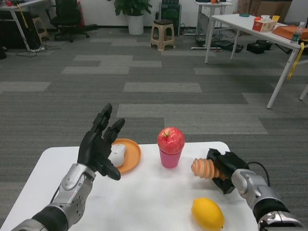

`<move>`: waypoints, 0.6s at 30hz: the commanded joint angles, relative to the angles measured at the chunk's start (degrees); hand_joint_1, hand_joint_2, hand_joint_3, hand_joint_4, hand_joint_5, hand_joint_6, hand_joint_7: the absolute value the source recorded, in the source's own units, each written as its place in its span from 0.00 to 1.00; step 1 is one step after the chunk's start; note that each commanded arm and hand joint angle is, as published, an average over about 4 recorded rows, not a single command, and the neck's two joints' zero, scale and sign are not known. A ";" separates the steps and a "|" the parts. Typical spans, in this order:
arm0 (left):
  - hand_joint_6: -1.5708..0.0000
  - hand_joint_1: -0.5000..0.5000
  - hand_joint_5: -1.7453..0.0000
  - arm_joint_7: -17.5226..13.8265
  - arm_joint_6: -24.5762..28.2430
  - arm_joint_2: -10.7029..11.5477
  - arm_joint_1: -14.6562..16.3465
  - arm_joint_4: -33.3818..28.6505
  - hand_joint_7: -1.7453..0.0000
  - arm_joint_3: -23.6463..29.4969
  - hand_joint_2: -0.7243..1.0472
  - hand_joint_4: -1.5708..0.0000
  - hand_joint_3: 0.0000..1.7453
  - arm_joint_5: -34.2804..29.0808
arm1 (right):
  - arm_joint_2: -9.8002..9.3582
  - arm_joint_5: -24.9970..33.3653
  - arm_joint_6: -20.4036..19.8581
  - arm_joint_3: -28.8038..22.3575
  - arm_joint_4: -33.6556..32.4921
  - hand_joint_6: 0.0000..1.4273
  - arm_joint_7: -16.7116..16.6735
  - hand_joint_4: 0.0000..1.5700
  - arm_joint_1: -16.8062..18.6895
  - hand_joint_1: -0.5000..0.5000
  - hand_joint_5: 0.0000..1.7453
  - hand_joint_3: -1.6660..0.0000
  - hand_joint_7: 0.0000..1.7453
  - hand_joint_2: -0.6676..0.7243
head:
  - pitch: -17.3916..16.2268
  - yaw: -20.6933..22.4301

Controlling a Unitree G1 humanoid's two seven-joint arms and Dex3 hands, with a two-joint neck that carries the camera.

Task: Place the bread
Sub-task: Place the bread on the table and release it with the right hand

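Right hand carrying the bread, plate partly taken

The right hand point(225, 171) is clamping the ridged bread point(204, 168) just above the table point(144, 202), while the left hand point(98, 147) is hovering with fingers apart over the orange plate point(132, 156). A white piece is already lying there; the apple point(171, 140), perching on the pink cup point(170, 158), is risking a knock during any reach across.

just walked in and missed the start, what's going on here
A humanoid robot is working at a white table. Its right hand holds a ridged piece of bread just above the table. Its left hand is raised, open, beside an orange plate with a white thing on it. An apple sits on a pink cup, with a lemon nearer the robot.
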 commanded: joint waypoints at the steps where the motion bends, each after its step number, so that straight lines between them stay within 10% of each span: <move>1: 1.00 1.00 0.76 -0.02 -0.20 0.06 -0.07 0.25 1.00 -0.16 0.15 1.00 0.05 -0.04 | 0.22 0.42 0.57 0.19 0.44 0.00 -0.51 0.00 -1.26 0.04 0.44 0.12 0.66 0.08 | 0.56 0.42; 4: 1.00 1.00 0.76 -0.02 -0.20 0.06 -0.12 0.31 1.00 -0.16 0.15 1.00 0.05 -0.10 | 0.19 2.47 0.68 0.19 1.08 0.00 -0.42 0.00 -1.26 0.04 0.03 0.33 0.28 0.09 | 1.60 1.34; 9: 1.00 1.00 0.76 0.00 -0.31 0.06 -0.03 0.31 1.00 -0.14 0.15 1.00 0.03 -0.17 | -0.49 4.73 0.73 0.37 1.94 0.00 1.01 0.00 -1.26 0.04 0.00 0.60 0.05 0.14 | 0.80 1.15; 18: 1.00 1.00 0.76 -0.02 -0.44 0.13 -0.23 0.84 1.00 -0.16 0.15 1.00 0.05 -0.48 | -1.32 5.41 0.73 0.80 1.83 0.00 3.66 0.00 -1.83 0.08 0.00 0.65 0.00 0.14 | 0.80 1.25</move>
